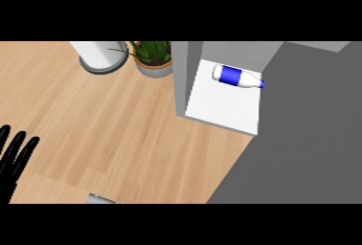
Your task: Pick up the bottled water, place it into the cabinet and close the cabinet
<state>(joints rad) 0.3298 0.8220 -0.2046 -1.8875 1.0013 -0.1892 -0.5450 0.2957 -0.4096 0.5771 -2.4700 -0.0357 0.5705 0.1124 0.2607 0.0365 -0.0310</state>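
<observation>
The wooden counter (113,129) fills most of the view, running up and to the right from the one hand in sight. Far to that hand's upper right stands the cabinet (182,76), its grey side wall upright and a white shelf floor showing inside. The broad grey panel (304,139) to the right of the shelf looks like the cabinet door swung open, though that cannot be said for sure.

Beyond the hand along the counter's back edge, a white cylinder-shaped container (99,55) sits left of a potted plant (152,57), which stands just beside the cabinet wall.

The bottled water (237,76) lies on its side on the white shelf, blue label up, cap toward the right, well apart from the hand.

The left hand (13,160) rests at the view's left edge, fingers straight and spread, holding nothing. The right hand is out of view.

Judging by how things lie, the bottle is already placed, so closing the cabinet is the step in hand. That calls for a hand to reach the grey panel and swing it shut without knocking the bottle.
</observation>
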